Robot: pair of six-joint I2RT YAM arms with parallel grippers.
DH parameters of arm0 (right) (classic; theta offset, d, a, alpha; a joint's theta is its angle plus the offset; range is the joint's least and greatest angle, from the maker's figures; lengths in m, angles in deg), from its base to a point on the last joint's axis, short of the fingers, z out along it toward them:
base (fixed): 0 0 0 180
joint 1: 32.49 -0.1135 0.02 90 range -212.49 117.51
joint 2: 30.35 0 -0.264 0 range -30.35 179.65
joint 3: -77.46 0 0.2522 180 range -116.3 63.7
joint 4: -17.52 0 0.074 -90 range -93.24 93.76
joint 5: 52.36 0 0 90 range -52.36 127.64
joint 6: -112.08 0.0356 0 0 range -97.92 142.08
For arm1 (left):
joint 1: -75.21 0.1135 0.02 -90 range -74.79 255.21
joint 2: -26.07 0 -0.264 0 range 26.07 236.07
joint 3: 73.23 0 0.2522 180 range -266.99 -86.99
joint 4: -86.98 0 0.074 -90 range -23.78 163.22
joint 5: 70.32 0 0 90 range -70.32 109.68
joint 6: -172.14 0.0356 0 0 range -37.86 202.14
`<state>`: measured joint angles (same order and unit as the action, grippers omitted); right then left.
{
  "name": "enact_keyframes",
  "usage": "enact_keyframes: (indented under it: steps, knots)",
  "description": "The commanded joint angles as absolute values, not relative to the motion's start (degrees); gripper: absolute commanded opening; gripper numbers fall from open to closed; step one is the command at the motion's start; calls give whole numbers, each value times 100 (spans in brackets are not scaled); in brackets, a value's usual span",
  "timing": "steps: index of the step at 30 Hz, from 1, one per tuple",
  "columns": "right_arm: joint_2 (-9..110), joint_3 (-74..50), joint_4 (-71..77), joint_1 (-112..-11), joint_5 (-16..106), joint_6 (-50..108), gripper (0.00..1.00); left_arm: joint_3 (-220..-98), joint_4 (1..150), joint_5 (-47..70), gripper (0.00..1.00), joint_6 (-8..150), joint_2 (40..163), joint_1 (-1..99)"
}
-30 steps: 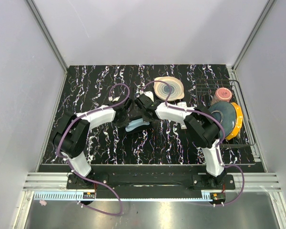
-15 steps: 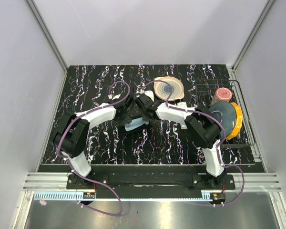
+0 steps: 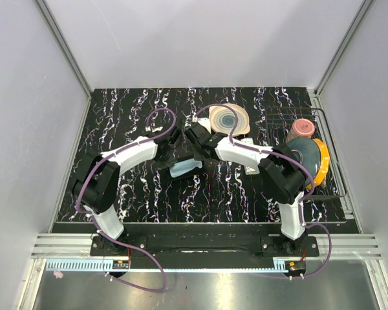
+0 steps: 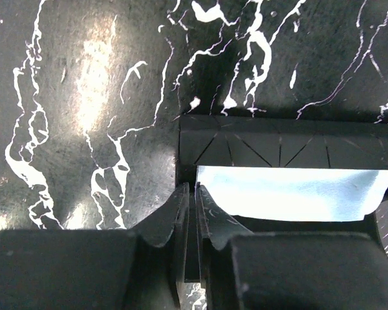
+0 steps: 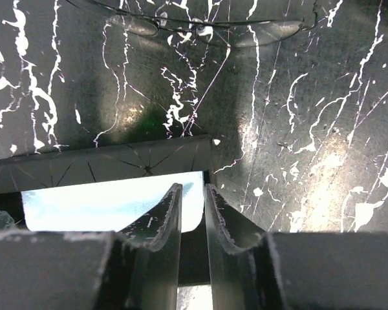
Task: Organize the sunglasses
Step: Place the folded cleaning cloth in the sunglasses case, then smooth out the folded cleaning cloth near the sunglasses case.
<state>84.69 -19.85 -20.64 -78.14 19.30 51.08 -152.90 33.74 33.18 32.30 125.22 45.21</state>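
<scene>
A black folding case point(image 3: 183, 170) with a pale blue lining lies at mid-table between my two arms. My left gripper point(image 3: 170, 159) is shut on a thin black end panel of the case point(image 4: 278, 145), beside the blue lining point(image 4: 284, 192); the fingertips point(image 4: 181, 197) pinch it. My right gripper point(image 3: 198, 155) holds the other end, its fingers point(image 5: 171, 203) a little apart with a black flap of the case point(image 5: 103, 168) between them. The sunglasses point(image 5: 207, 27) lie on the marble beyond the case in the right wrist view, thin-framed with translucent lenses. In the top view the arms hide them.
A round wood-grain plate point(image 3: 229, 119) lies behind the grippers. A small white object point(image 3: 251, 169) lies right of the case. A wire rack point(image 3: 333, 184) at the right holds a pink cup point(image 3: 302, 126), a blue plate point(image 3: 302, 155) and a yellow plate point(image 3: 323, 161).
Both grippers and the case between them have stayed in about the same place. Both holds look the same.
</scene>
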Motion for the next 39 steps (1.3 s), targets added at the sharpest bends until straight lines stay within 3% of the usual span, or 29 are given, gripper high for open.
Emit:
enact_keyframes:
  steps: [1,11,21,27,39]
  knots:
    - [8074,-2015,-2103,-7749,1918,5109,22,-15510,3147,3463,11,3222,12275,4550]
    - [8513,-2094,-1909,-7749,3017,4906,4,-15502,3348,3234,4,3213,12038,4550]
    - [8909,-2296,-1760,-7749,3255,4819,0,-15159,4175,2461,1,3319,12520,4550]
    - [8839,-2147,-1769,-7749,3246,4792,1,-14966,4184,2706,1,3336,12749,4585]
    - [8777,-2261,-2032,-7749,2728,4871,14,-15273,3394,3646,1,3389,12724,4682]
